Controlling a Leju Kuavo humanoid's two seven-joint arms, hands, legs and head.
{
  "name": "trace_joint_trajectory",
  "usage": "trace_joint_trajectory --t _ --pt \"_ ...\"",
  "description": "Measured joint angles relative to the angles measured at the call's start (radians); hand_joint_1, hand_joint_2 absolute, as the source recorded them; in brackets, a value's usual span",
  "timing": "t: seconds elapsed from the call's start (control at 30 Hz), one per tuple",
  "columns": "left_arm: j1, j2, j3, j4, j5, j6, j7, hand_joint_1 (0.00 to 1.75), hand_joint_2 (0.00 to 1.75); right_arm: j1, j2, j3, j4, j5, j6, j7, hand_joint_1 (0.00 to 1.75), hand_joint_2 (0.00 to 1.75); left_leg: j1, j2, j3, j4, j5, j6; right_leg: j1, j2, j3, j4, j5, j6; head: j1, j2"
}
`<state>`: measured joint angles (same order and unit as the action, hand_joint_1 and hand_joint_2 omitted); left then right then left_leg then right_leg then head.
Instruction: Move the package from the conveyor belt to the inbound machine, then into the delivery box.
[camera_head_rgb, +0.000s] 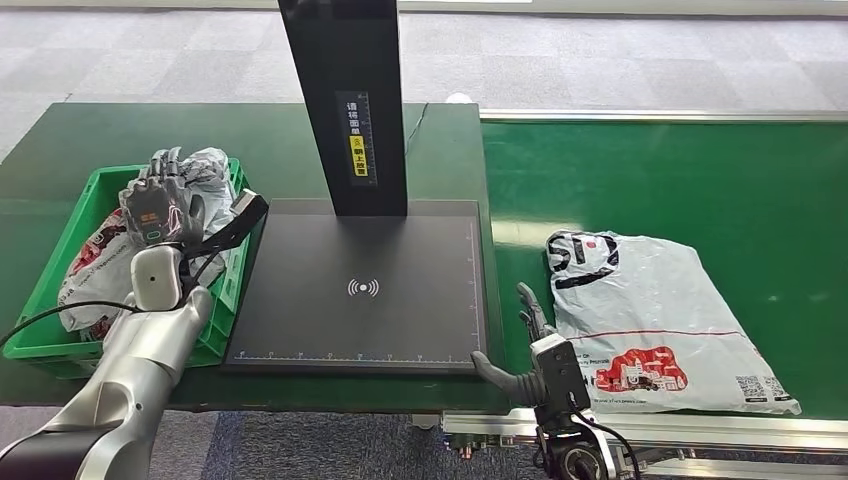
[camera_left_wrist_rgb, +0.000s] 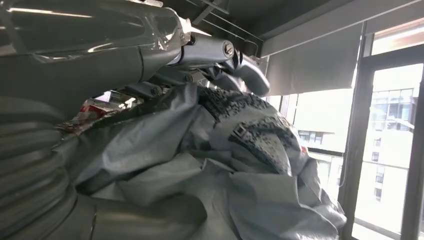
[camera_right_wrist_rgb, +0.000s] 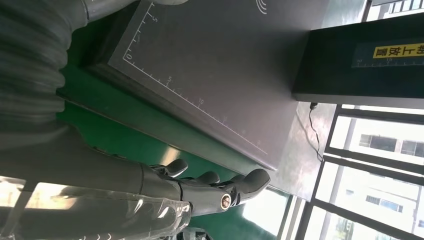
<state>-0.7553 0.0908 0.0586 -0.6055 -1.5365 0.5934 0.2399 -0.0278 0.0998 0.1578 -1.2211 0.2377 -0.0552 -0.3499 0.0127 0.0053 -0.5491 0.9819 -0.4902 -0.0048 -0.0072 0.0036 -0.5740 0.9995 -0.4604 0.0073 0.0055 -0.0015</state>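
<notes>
The left robot hand (camera_head_rgb: 160, 208) is over the green delivery box (camera_head_rgb: 60, 262) at the left of the tabletop (camera_head_rgb: 250, 140), its fingers spread over a crumpled grey package (camera_left_wrist_rgb: 240, 165) that rests on other bagged parcels (camera_head_rgb: 90, 270) in the box. The black inbound machine (camera_head_rgb: 360, 290) lies bare between the box and the green conveyor belt (camera_head_rgb: 680, 180), where a white package (camera_head_rgb: 655, 320) lies flat. The right robot hand (camera_head_rgb: 525, 345) hovers at the machine's near right corner, fingers extended, holding nothing.

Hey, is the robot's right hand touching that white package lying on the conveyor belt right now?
Apart. In the head view, green belt shows between the right hand and the white package; the hand holds nothing.
</notes>
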Motion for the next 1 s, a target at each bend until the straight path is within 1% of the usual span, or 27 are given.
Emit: trace_joint_trajectory --t 0.1,0.17,0.2,0.23,0.3,0.33,0.37,0.43,0.53,0.7,0.77,0.8,0.83,0.93,0.97,1.0 --pt "0.017 0.009 0.002 -0.011 -0.002 0.006 -0.005 0.00 1.75 0.000 -0.001 0.002 0.000 0.005 0.004 0.005 0.00 1.75 0.000 0.000 0.000 0.000 0.000 0.000 0.000 0.000 0.000 0.000 0.000 0.000 0.000 0.000" --pt "0.033 0.009 0.003 -0.032 0.019 0.013 -0.036 0.00 1.75 0.000 -0.002 0.003 0.000 0.008 0.005 0.006 0.00 1.75 0.000 0.000 0.000 0.000 0.000 0.000 0.000 0.000 0.000 0.000 0.000 0.000 0.000 0.000" --pt "0.047 0.006 0.004 -0.057 0.051 0.019 -0.075 0.00 1.75 0.000 -0.003 0.003 0.000 0.009 0.006 0.006 0.00 1.75 0.000 0.000 0.000 0.000 0.000 0.000 0.000 0.000 0.000 0.000 0.000 0.000 0.000 0.000" --pt "0.067 -0.001 0.006 -0.095 0.102 0.025 -0.135 0.00 1.75 0.000 -0.003 0.003 0.000 0.009 0.007 0.005 0.00 1.75 0.000 0.000 0.001 0.000 0.000 0.000 0.000 0.000 0.000 0.000 0.000 0.000 0.000 0.000" --pt "0.113 -0.020 0.018 -0.193 0.224 0.031 -0.283 0.00 1.75 0.001 -0.006 0.004 0.000 0.009 0.007 0.003 0.00 1.75 0.000 -0.001 0.000 0.000 0.000 0.000 0.000 0.000 0.000 0.000 0.000 0.000 0.000 0.000" --pt "0.132 -0.031 0.025 -0.236 0.269 0.032 -0.341 0.00 1.75 0.002 -0.007 0.004 0.000 0.009 0.007 0.002 0.00 1.75 0.000 -0.001 0.000 0.000 0.000 0.000 0.000 -0.001 0.000 0.000 0.000 0.000 0.000 0.000" --pt "0.146 -0.039 0.031 -0.272 0.296 0.032 -0.377 0.00 1.75 0.002 -0.008 0.005 0.000 0.009 0.007 0.001 0.00 1.75 0.000 -0.002 0.000 0.000 0.000 0.000 0.000 -0.001 0.000 0.000 0.000 0.000 0.000 0.000" --pt "0.167 -0.051 0.040 -0.324 0.312 0.032 -0.398 0.00 1.75 0.002 -0.009 0.006 0.000 0.009 0.007 0.000 0.00 1.75 0.000 -0.002 -0.001 0.000 0.000 0.000 0.000 -0.001 0.000 0.000 0.000 0.000 0.000 0.000" --pt "0.186 -0.062 0.051 -0.377 0.319 0.032 -0.402 0.00 1.75 0.003 -0.011 0.006 0.000 0.009 0.007 -0.001 0.00 1.75 0.000 -0.002 -0.001 0.000 0.000 0.000 0.000 -0.001 0.000 0.000 0.000 0.000 0.000 0.000" --pt "0.202 -0.071 0.061 -0.421 0.320 0.032 -0.404 0.00 1.75 0.003 -0.011 0.006 0.000 0.009 0.007 -0.002 0.00 1.75 0.000 -0.002 0.000 0.000 0.000 0.000 0.000 -0.001 0.000 0.000 0.000 0.000 0.000 0.000" --pt "0.205 -0.075 0.063 -0.431 0.344 0.032 -0.431 0.00 1.75 0.003 -0.012 0.006 0.000 0.008 0.006 -0.004 0.00 1.75 0.000 -0.002 0.000 0.000 0.000 0.000 0.000 -0.001 0.000 0.000 0.000 0.000 0.000 0.000" --pt "0.208 -0.081 0.067 -0.438 0.378 0.032 -0.474 0.00 1.75 0.002 -0.012 0.006 0.000 0.007 0.005 -0.007 0.00 1.75 0.000 -0.002 0.000 0.000 0.000 0.000 0.000 -0.001 0.000 0.000 0.000 0.000 0.000 0.000" --pt "0.213 -0.089 0.074 -0.449 0.425 0.032 -0.539 0.00 1.75 0.002 -0.012 0.006 0.001 0.004 0.004 -0.011 0.00 1.75 0.000 -0.002 0.000 0.000 0.000 0.000 0.000 -0.001 0.000 0.000 0.000 0.000 0.000 0.000" --pt "0.238 -0.138 0.120 -0.504 0.574 0.032 -0.787 0.00 1.75 -0.003 -0.012 0.010 0.006 -0.010 0.001 -0.029 0.00 1.75 0.000 -0.003 -0.001 0.000 0.000 0.000 0.000 -0.001 0.000 0.000 0.000 0.000 0.000 0.000" --pt "0.251 -0.157 0.135 -0.528 0.609 0.032 -0.850 0.00 1.75 -0.006 -0.013 0.013 0.009 -0.016 -0.001 -0.034 0.00 1.75 0.000 -0.003 -0.001 0.000 0.000 0.000 -0.001 -0.001 0.000 0.000 0.000 0.000 0.000 0.000" --pt "0.265 -0.176 0.145 -0.554 0.638 0.032 -0.890 0.00 1.75 -0.010 -0.013 0.016 0.012 -0.020 -0.003 -0.038 0.00 1.75 -0.001 -0.003 -0.001 0.000 0.000 0.000 -0.001 -0.001 0.000 0.000 0.000 0.000 0.000 0.000"
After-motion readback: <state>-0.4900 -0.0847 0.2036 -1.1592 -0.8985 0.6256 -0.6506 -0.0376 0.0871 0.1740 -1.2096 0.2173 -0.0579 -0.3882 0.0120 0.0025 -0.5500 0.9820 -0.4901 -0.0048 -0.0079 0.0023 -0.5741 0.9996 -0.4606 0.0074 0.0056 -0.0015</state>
